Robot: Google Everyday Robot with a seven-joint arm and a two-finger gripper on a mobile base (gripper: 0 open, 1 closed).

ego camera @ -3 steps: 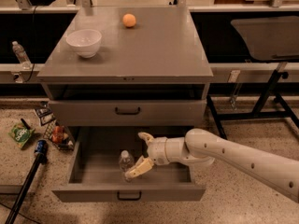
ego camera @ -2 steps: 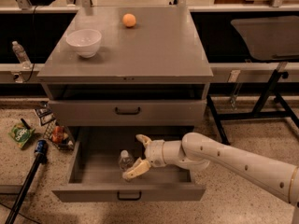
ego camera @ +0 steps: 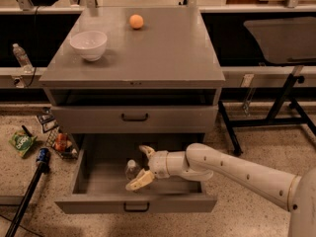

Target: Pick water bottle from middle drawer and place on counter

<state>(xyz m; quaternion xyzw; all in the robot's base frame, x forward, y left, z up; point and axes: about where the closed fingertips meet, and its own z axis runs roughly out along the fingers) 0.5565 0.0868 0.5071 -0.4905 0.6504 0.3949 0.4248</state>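
The gripper [ego camera: 142, 167] sits inside the middle drawer [ego camera: 98, 179], fingers [ego camera: 139, 181] spread wide and empty; the water bottle [ego camera: 131, 171] stands upright (cap up) just beyond their tips, facing the gap

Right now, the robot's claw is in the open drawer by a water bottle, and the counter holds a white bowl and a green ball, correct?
The camera view shows the ball is orange, not green. Otherwise yes: the open gripper is in the drawer by the water bottle, and the bowl sits on the counter.
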